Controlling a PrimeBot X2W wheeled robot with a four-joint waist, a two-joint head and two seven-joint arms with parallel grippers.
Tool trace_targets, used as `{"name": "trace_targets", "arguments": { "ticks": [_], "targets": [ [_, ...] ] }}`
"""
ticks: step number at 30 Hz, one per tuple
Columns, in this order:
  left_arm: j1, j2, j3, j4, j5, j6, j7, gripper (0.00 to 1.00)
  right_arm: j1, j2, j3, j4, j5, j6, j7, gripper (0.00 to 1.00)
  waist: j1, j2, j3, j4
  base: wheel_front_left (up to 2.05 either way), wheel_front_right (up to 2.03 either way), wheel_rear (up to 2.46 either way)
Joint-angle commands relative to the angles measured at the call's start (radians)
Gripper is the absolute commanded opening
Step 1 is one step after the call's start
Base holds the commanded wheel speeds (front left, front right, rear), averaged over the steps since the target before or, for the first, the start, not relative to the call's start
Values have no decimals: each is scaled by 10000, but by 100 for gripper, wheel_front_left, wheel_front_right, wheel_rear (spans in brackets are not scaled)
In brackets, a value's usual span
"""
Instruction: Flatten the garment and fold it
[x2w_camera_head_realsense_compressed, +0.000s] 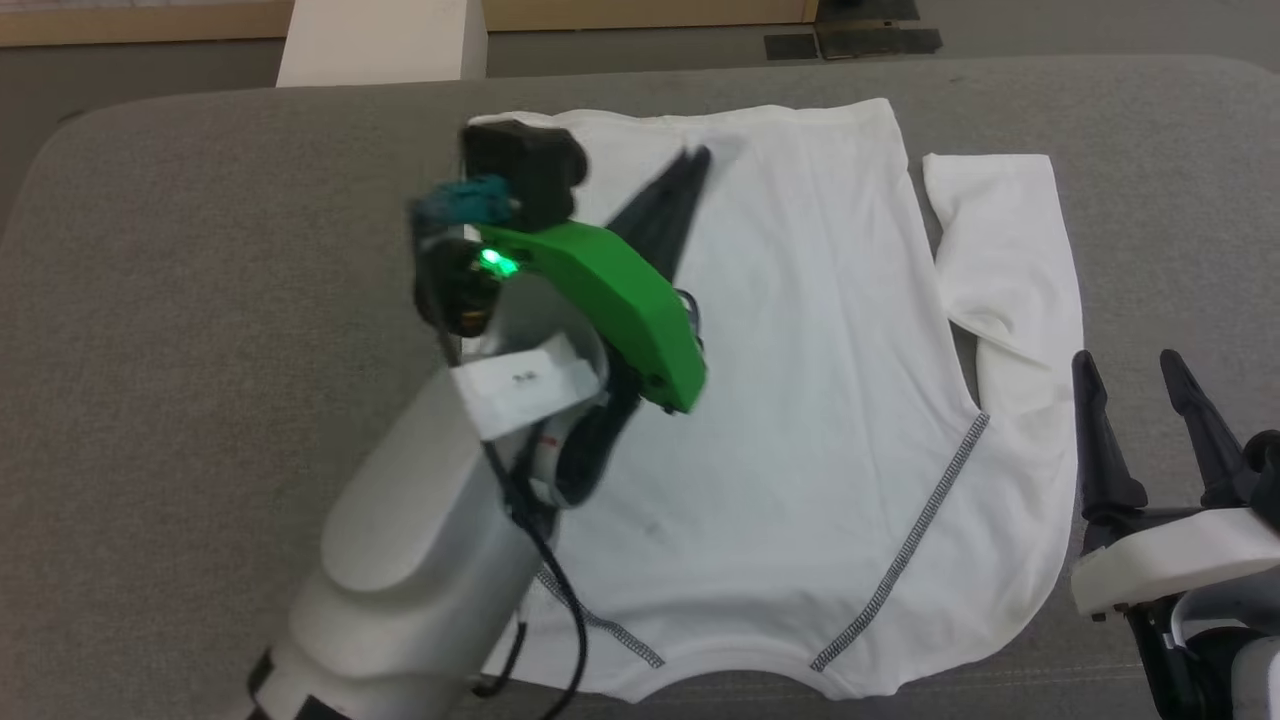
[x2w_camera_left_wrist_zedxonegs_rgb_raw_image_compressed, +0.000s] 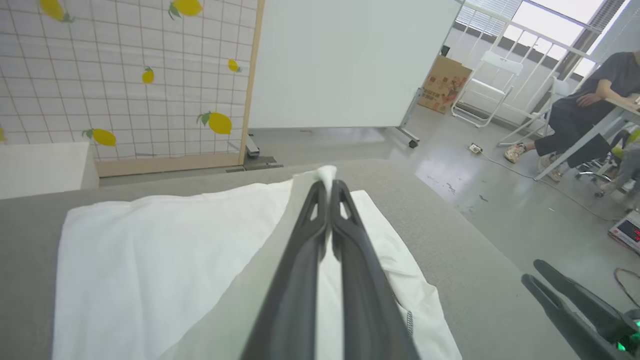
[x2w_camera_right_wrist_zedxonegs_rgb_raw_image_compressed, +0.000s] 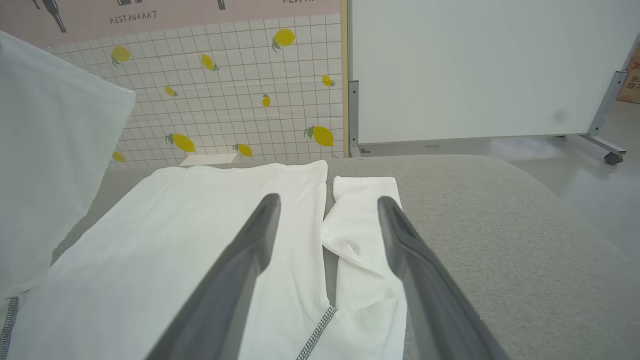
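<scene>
The left pincer (x2w_camera_left_wrist_zedxonegs_rgb_raw_image_compressed: 329, 186) is clamped on a pinch of the garment (x2w_camera_head_realsense_compressed: 820, 350), with a white tuft poking past its tips. From there a thin sheet of the cloth hangs down, lifted off the bench (x2w_camera_head_realsense_compressed: 200, 300). The right pincer (x2w_camera_head_realsense_compressed: 1130, 390) has its fingers wide apart, near the garment's right edge and the sleeve (x2w_camera_head_realsense_compressed: 1010, 260) (which lies flat, just beside the body panel). The rest of the white T-shirt is spread over the grey bench, with dark zigzag stitching along its seams.

The only writing that can be read is the word "RESTAURANT" (x2w_camera_right_wrist_zedxonegs_rgb_raw_image_compressed: 132, 17), on the pink band above the lemon-print tiles in the right wrist view. A small label (x2w_camera_head_realsense_compressed: 525, 378) on the left arm's white wrist is too blurred to read, as is the print on a cardboard box (x2w_camera_left_wrist_zedxonegs_rgb_raw_image_compressed: 442, 82).

The left wrist view takes in a person (x2w_camera_left_wrist_zedxonegs_rgb_raw_image_compressed: 590, 105) seated at a desk and a folding chair (x2w_camera_left_wrist_zedxonegs_rgb_raw_image_compressed: 487, 85). The head view shows the green wrist cover (x2w_camera_head_realsense_compressed: 620, 300), its light lit, and a white box (x2w_camera_head_realsense_compressed: 380, 40) beyond the bench.
</scene>
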Motion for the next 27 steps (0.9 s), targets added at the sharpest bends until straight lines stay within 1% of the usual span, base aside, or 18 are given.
{"name": "trace_targets", "arguments": {
  "ticks": [1,4,6,10,13,16,20,24,27],
  "targets": [
    [146,-220,-257,301,78,-148,-83,0,45,-3,1,-43,87,-17,9,100,1,-1,159,-264,0,0,0],
    [204,-635,-1104,1217,144,-479,-173,0,22,-3,-62,-15,109,-17,-19,100,1,-1,289,-516,0,0,0],
    [235,-797,-1644,1771,154,-675,-238,0,-9,-3,-82,19,136,-17,-44,100,1,-1,394,-675,0,0,0],
    [273,-943,-2531,2683,42,-880,-551,0,-101,-3,20,128,194,-17,-120,100,1,-1,603,-960,0,0,0],
    [206,-962,-3186,3043,-277,-853,-888,0,-174,-3,93,192,257,-17,-181,100,1,-1,763,-1144,0,0,0],
    [6,-965,-4012,3417,-739,-738,-1106,0,-285,-3,195,280,300,-17,-237,100,1,-1,944,-1352,0,0,0],
    [-408,-967,-5141,4017,-1132,-592,-1118,0,-473,-3,359,387,365,-17,-339,100,1,-1,1207,-1682,0,0,0],
    [-790,-968,-6255,4557,-1419,-564,-976,0,-671,-3,596,531,421,-17,-456,100,1,-1,1510,-2086,0,0,0],
    [-996,-968,-6694,4776,-1585,-594,-994,0,-821,-3,772,666,461,-17,-546,100,1,-1,1696,-2352,0,0,0]
  ]
}}
